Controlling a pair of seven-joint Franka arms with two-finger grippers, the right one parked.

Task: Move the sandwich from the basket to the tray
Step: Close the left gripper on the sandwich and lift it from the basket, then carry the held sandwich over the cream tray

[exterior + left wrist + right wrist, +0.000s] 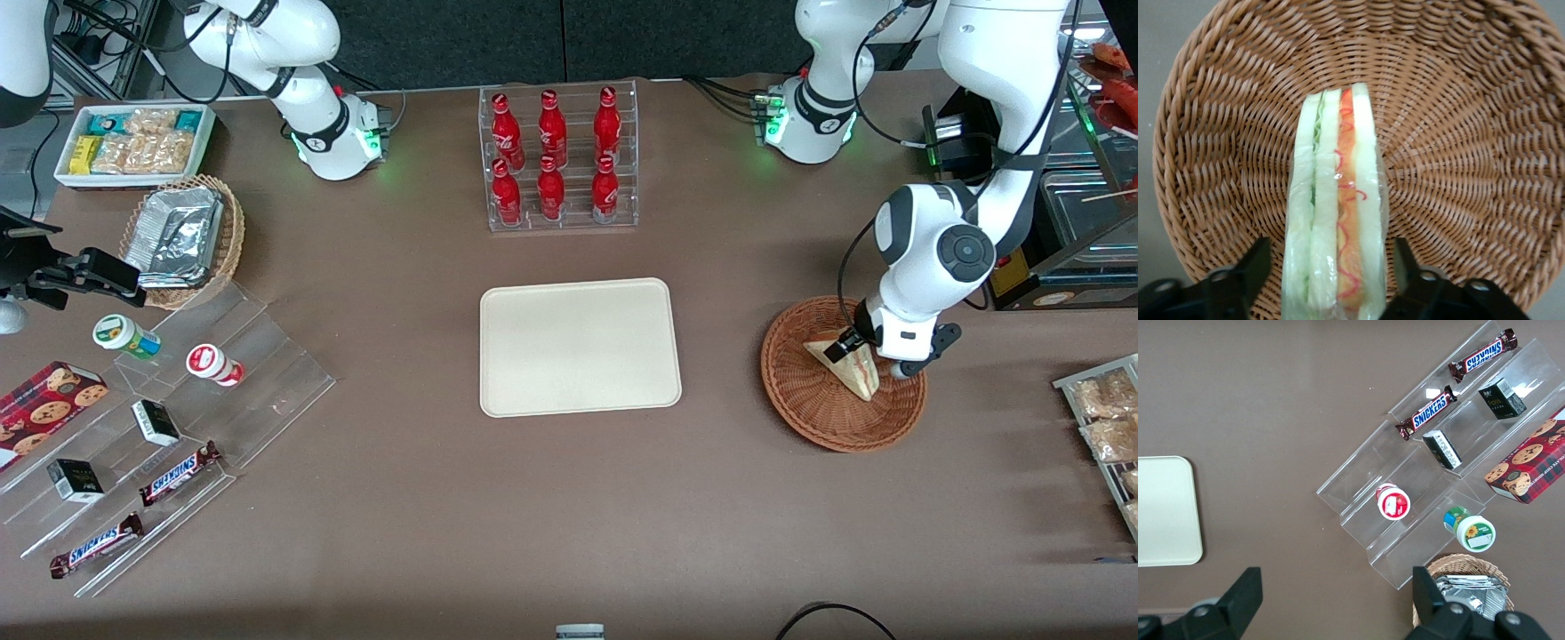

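Observation:
The sandwich [852, 366] stands on edge in the reddish-brown wicker basket [800, 396] toward the working arm's end of the table. Its cut edge shows pale bread with green and red-orange layers under clear wrap [1338, 220]. My left gripper [867, 358] is lowered into the basket [1458, 133] and is open, one black finger [1258, 263] on each side of the sandwich with a small gap at both. The cream tray [578, 347] lies flat at the table's middle, with nothing on it.
A clear rack of red bottles [560, 160] stands farther from the front camera than the tray. Bagged snacks [1107, 418] lie beside the basket at the table's edge. Toward the parked arm's end are a foil-pack basket [182, 236], a white snack box [133, 142] and acrylic steps [178, 427].

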